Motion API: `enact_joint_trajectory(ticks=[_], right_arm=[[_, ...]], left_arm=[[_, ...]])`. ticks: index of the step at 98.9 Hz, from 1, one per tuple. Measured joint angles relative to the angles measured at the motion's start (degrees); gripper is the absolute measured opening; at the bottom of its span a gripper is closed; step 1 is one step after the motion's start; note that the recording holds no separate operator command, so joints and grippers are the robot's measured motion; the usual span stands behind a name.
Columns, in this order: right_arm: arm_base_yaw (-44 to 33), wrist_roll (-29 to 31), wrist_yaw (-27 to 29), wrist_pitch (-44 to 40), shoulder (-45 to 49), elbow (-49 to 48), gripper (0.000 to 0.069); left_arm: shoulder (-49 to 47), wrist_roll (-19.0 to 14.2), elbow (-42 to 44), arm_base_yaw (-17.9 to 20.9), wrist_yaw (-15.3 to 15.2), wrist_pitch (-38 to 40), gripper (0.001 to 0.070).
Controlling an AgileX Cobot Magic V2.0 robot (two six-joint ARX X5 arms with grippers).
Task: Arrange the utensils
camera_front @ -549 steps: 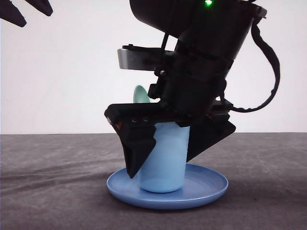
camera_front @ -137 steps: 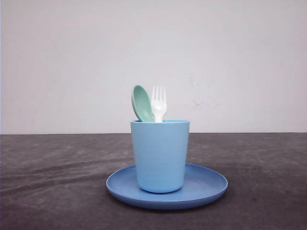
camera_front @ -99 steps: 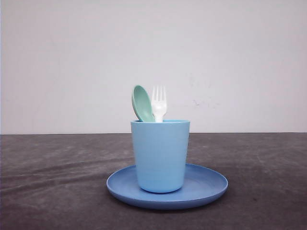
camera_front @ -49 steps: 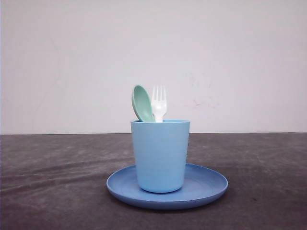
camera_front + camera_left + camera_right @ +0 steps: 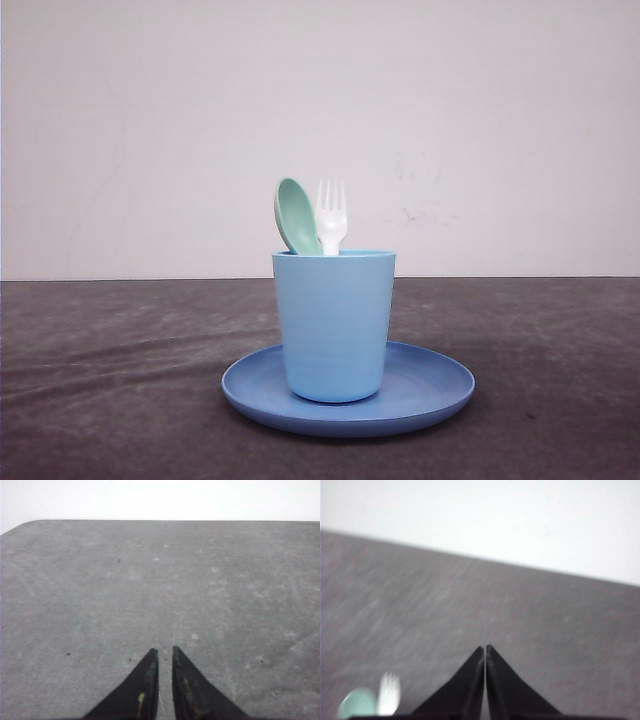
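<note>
Fork [image 5: 331,216] and spoon [image 5: 297,216] handles hidden inside cup [image 5: 334,322]. Right wrist view blurred: fork [image 5: 389,700], spoon [image 5: 356,703] smeared, cut by picture edge. Both grippers' [image 5: 165,655] [image 5: 485,650] bodies cropped; only fingertips show.

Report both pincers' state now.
Left pincer: nearly shut, holding nothing, over bare table.
Right pincer: shut, holding nothing.

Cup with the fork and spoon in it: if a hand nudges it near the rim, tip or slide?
Probably tips first: the cup is taller than wide and narrows toward its base. The spoon and fork stand above the rim, adding a little top weight. The plate looks smooth, so a low push would more likely slide it.
</note>
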Motion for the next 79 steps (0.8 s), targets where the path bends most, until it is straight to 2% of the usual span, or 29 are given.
enact_joint_trajectory(ticks=[10, 30, 39, 56, 70, 79], right_arm=[[-6.95, -2.43, -5.60, 2.38, -0.02, 0.00, 0.0004], [-24.26, -6.86, -23.21, 4.39, -0.22, -0.87, 0.0004], [-31.36, -8.22, -29.31, 6.60, -1.05, -3.58, 0.0004], [-40.28, -9.22, -30.77, 13.94, -5.33, -13.64, 0.0004], [-45.13, -9.27, -30.84, 22.36, -12.72, -25.22, 0.0004], [-47.78, -9.27, -30.84, 24.74, -17.90, -32.11, 0.0004]], left_arm=[[0.00, 0.02, 0.00, 0.00, 0.00, 0.00, 0.0025], [0.00, 0.02, 0.00, 0.00, 0.00, 0.00, 0.0025], [0.00, 0.02, 0.00, 0.00, 0.00, 0.00, 0.0025], [0.00, 0.02, 0.00, 0.00, 0.00, 0.00, 0.0025], [0.00, 0.00, 0.00, 0.00, 0.00, 0.00, 0.0025], [0.00, 0.02, 0.00, 0.00, 0.00, 0.00, 0.0025]])
